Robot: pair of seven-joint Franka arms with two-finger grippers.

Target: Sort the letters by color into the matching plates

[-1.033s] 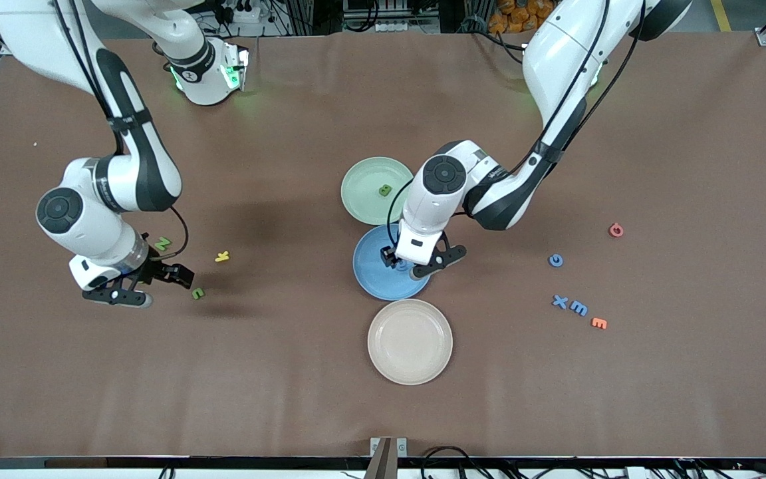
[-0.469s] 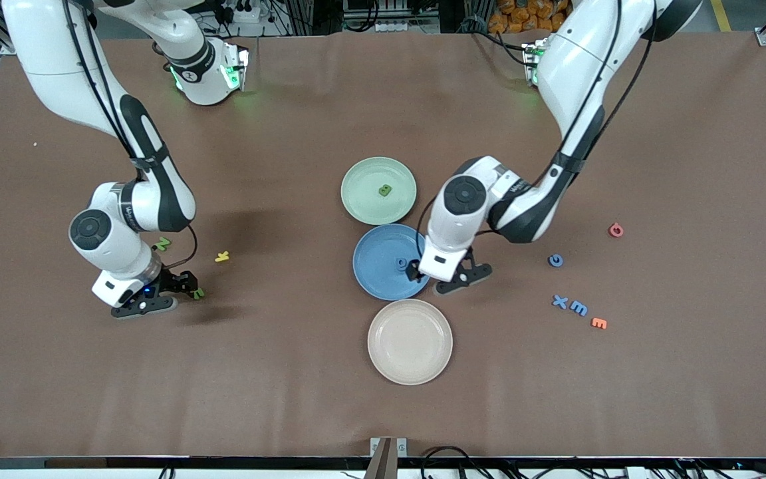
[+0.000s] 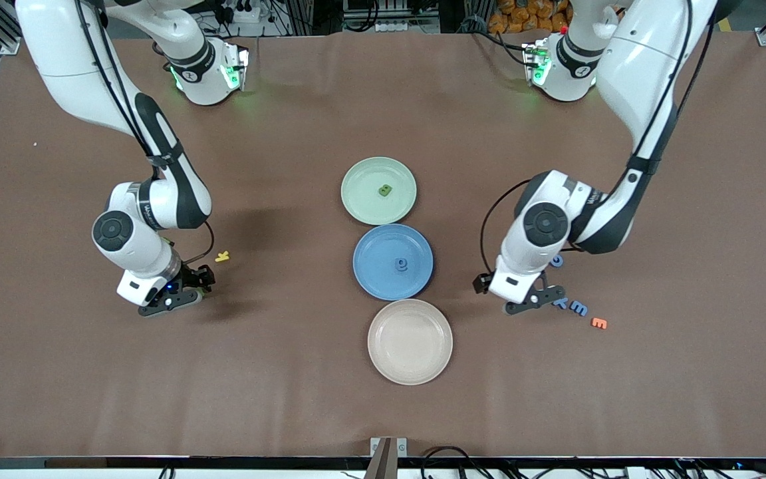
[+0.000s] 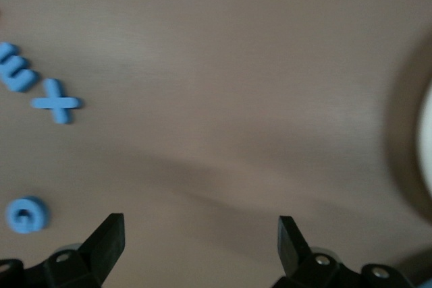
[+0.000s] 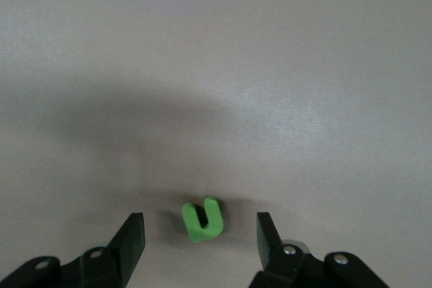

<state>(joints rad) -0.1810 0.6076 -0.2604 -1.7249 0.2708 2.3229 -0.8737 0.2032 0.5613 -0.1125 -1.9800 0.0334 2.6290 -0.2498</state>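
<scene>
A pale green plate (image 3: 379, 174) holds one green letter (image 3: 384, 190). Beside it, nearer the front camera, a blue plate (image 3: 376, 266) holds one blue letter (image 3: 401, 265). My right gripper (image 5: 200, 237) is low over the table toward the right arm's end, open, with a small green letter (image 5: 202, 220) lying between its fingers, touched by neither. The left gripper (image 4: 200, 234) is open and empty, low over bare table next to three loose blue letters: a cross-shaped one (image 4: 57, 103), a ridged one (image 4: 15, 72) and a round one (image 4: 27, 214).
A beige plate (image 3: 409, 341) lies nearest the front camera, in line with the other two plates. A yellow letter (image 3: 223, 255) rests close to the right gripper (image 3: 187, 289). An orange letter (image 3: 599, 322) sits next to the blue ones, by the left gripper (image 3: 508, 293).
The left gripper opened, left a blue letter in the blue plate and swung toward the loose blue letters. The right gripper came down around the green letter, its jaws narrowing.
</scene>
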